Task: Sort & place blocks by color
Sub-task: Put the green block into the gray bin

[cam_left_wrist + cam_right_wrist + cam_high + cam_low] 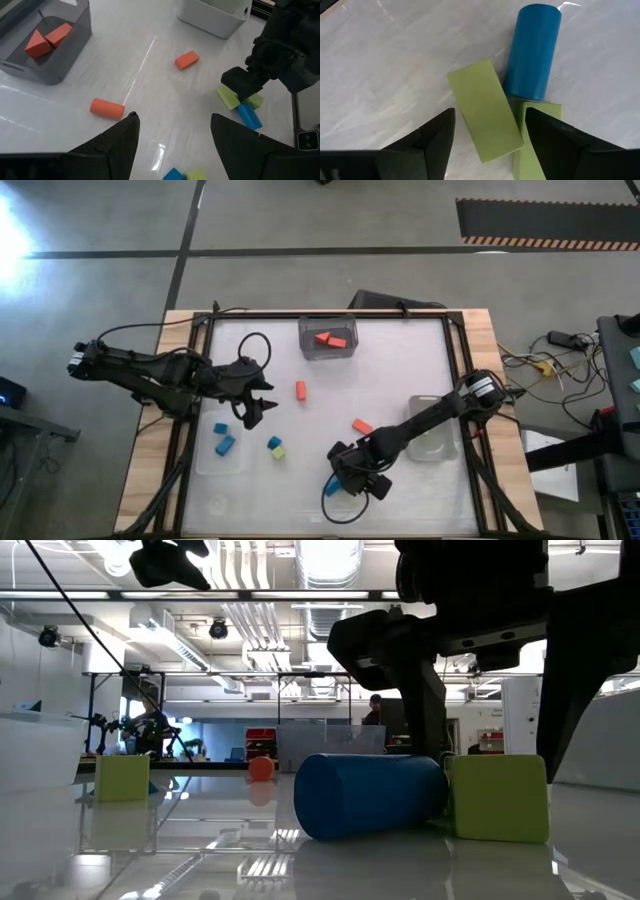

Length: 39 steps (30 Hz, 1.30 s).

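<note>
My right gripper (352, 475) (490, 145) is open near the table's near edge. Its fingers stand on either side of a yellow-green oblong block (485, 117) that lies flat on the table. A second yellow-green block (536, 132) and a blue cylinder (532, 50) (370, 795) lie against it. My left gripper (255, 405) (172, 145) is open above the table's left half, touching nothing. Loose on the table are an orange cylinder (106, 108), an orange block (186, 59) and a blue and yellow-green pair (275, 446).
A dark bin (305, 345) at the far edge holds two orange blocks (330, 339). A clear bin (205, 460) on the left holds two blue blocks (223, 437). Another clear bin (440, 442) stands on the right under my right arm. Bare table lies in the middle.
</note>
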Motion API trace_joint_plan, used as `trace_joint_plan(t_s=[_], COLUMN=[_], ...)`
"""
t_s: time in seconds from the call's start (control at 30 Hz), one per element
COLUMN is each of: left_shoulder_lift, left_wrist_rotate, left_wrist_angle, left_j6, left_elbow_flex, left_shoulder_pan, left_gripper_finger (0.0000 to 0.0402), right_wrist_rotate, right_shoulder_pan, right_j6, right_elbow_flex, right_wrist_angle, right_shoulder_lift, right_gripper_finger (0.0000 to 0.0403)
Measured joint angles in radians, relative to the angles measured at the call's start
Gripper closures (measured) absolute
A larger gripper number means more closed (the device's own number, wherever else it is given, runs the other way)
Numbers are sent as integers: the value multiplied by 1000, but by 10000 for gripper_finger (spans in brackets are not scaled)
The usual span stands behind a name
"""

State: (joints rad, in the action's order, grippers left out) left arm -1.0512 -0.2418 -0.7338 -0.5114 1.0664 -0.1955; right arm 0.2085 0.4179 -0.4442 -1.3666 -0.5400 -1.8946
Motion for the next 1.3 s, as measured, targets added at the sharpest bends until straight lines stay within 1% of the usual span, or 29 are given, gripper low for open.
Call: trace_joint_plan(t_s=[0.13,0.4,0.5,0.63,0.77,0.93,1.13,1.23,1.3], left_shoulder_lift=[0,0,0,0,0,0,0,0,0], left_wrist_rotate=[-3,-3,-3,-3,-3,-3,-3,-3,-3], left_wrist_angle=[0,0,0,0,1,2,22,22,24], left_j6=[2,2,2,1,1,1,2,2,2], left_elbow_flex=[0,0,0,0,0,0,0,0,0], left_shoulder_pan=[0,0,0,0,0,0,0,0,0], left_gripper_finger=[173,173,173,173,173,173,173,173,173], right_wrist_rotate=[0,0,1,1,1,0,-4,-55,-111], right_shoulder_pan=[0,0,0,0,-2,-7,-13,-13,-13], right_j6=[0,0,0,0,0,11,104,201,324], right_elbow_flex=[0,0,0,0,0,0,0,0,0], right_wrist_angle=[0,1,2,2,-2,-7,-25,-50,-76], right_shoulder_lift=[0,1,2,2,5,28,109,176,227], right_gripper_finger=[183,266,286,287,277,287,288,288,288])
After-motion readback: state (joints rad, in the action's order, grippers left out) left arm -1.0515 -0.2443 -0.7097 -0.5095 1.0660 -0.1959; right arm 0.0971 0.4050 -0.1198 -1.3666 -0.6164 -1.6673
